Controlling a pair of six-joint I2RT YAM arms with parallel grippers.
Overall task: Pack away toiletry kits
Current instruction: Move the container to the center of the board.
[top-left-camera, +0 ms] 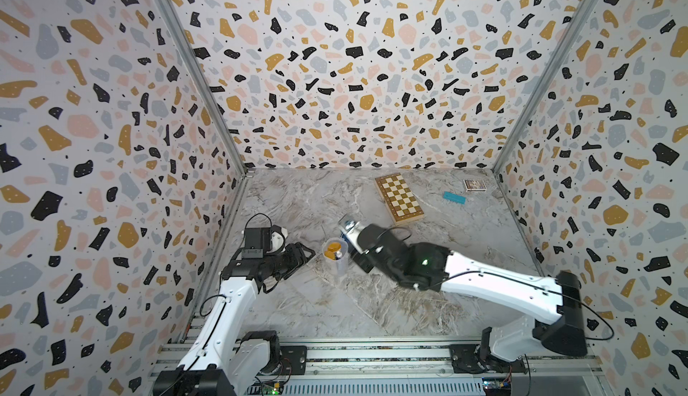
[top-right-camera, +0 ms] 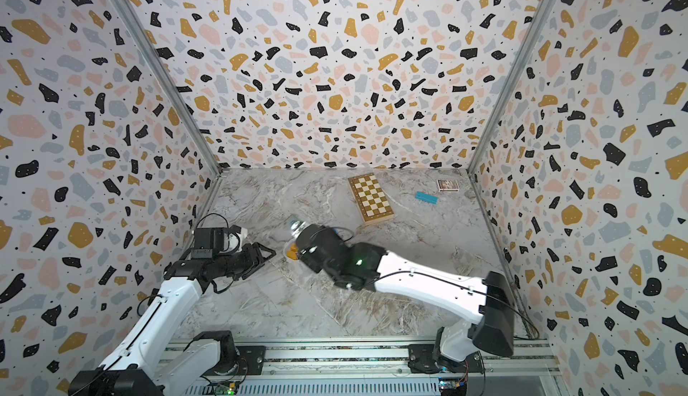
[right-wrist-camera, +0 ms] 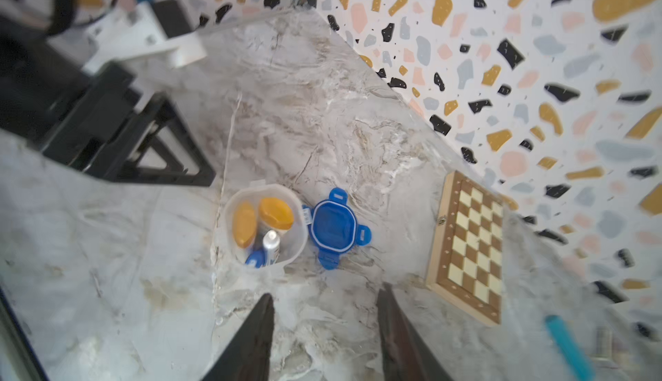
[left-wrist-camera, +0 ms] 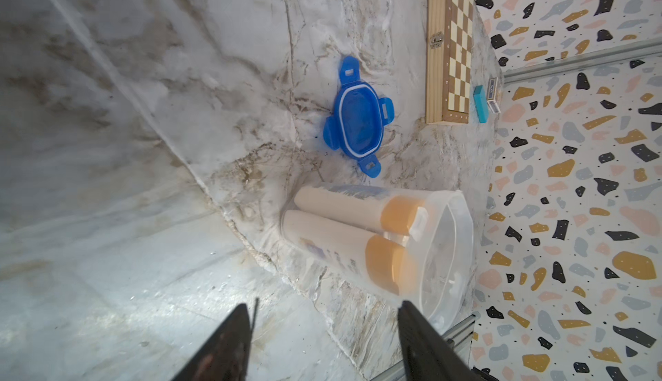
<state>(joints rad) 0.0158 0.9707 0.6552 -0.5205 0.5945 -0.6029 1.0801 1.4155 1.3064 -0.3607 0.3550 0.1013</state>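
Lower centre of both top views: the clear tub (top-left-camera: pixel 338 268) stands upright and uncovered on the marble table (top-left-camera: pixel 294 196), between the two arms. The right wrist view looks into it: two white bottles (right-wrist-camera: pixel 276 212) with orange caps, a small white tube (right-wrist-camera: pixel 271 243) and a blue toothbrush (right-wrist-camera: pixel 255 258) stand packed close together. The blue four-tab lid (right-wrist-camera: pixel 333 227) lies flat just beside the tub, on the side toward the chessboard (top-left-camera: pixel 399 198); whether a tab touches the rim cannot be told.

Left gripper (left-wrist-camera: pixel 324 305): jaws parted, nothing between them, tips near the tub wall but apart from it. Right gripper (right-wrist-camera: pixel 326 291): jaws likewise parted and unladen, hanging above the lid.

A teal block (top-left-camera: pixel 454 197) and a small box (top-left-camera: pixel 474 185) lie at the upper right of the table, near the wall. Bare marble extends across the table's upper left and along its lower edge by the rail (top-left-camera: pixel 372 353).
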